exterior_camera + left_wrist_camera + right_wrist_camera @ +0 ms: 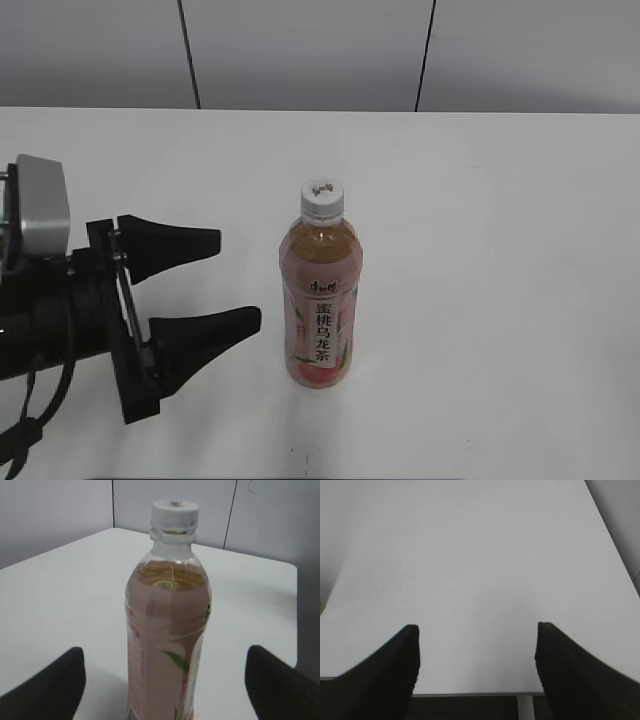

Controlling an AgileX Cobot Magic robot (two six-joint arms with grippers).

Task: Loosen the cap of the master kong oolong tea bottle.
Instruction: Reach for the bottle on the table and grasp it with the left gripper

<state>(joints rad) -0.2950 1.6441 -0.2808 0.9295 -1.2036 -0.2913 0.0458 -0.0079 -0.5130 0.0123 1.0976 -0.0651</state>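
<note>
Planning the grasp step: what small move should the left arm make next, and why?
Probably ease the left claw forward around the bottle. It is open, aimed at the upright bottle but short of it, and the cap can't be twisted until the bottle is held.

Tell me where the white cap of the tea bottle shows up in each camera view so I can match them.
Exterior view: the cap sits just left of centre, atop the upright bottle.
Left wrist view: the cap is at top centre, ahead of the open left gripper.
Right wrist view: not in it; only the right gripper over bare table.
Shared landmark: the white table.
</note>
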